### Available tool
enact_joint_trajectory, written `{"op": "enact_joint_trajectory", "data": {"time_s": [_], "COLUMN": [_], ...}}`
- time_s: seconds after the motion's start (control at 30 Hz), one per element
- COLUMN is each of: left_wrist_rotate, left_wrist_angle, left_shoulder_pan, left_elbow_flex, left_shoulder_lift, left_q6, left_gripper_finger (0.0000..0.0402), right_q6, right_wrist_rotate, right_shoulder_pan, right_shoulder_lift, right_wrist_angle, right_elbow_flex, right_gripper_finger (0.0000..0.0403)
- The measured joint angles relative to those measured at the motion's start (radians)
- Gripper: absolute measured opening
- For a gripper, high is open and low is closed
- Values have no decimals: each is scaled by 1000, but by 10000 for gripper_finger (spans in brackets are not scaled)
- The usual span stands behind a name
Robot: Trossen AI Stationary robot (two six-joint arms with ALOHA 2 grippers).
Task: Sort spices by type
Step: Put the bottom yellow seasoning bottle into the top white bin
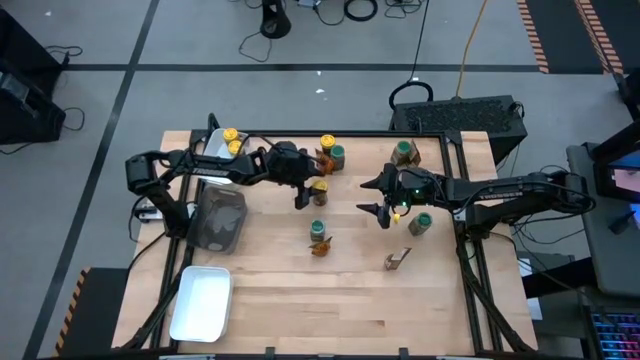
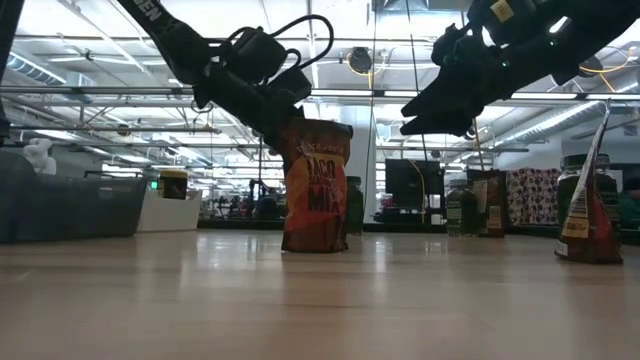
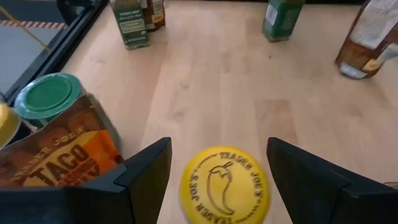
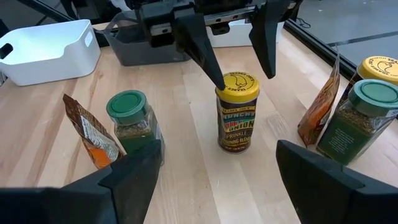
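Observation:
A yellow-lidded spice jar (image 1: 319, 186) stands upright on the table's middle. My left gripper (image 1: 303, 192) hangs open just over it, a finger on either side of the lid (image 3: 224, 185) with gaps showing. My right gripper (image 4: 217, 180) is open and holds nothing, hovering right of centre (image 1: 381, 210) and facing that jar (image 4: 237, 112). A green-lidded jar (image 4: 130, 121) and an orange-brown packet (image 4: 90, 134) stand close together toward the near side. Another group of a yellow-lidded jar (image 1: 327, 143), a green-lidded jar (image 1: 338, 153) and a packet (image 3: 56, 162) stands at the far side.
Two yellow-lidded jars (image 1: 232, 140) sit in a white tray (image 1: 213, 152) at the far left. A dark grey tray (image 1: 220, 218) and a second white tray (image 1: 202, 302) lie on the left. Green-lidded jars (image 1: 404, 150) (image 1: 420, 222) and a packet (image 1: 396, 260) stand on the right.

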Motion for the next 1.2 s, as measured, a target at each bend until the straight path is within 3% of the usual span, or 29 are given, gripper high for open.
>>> {"op": "enact_joint_trajectory", "data": {"time_s": [0.33, 1.2], "left_wrist_rotate": [-52, -28], "left_wrist_angle": [-3, -4], "left_shoulder_pan": [-2, -14], "left_elbow_flex": [0, 0], "left_shoulder_lift": [0, 1], "left_q6": [5, 6], "left_gripper_finger": [267, 267], "right_q6": [0, 0], "right_wrist_rotate": [0, 0], "right_shoulder_pan": [0, 0], "right_shoulder_lift": [0, 0], "right_wrist_angle": [0, -1], "right_elbow_flex": [0, 0], "right_gripper_finger": [299, 299]}}
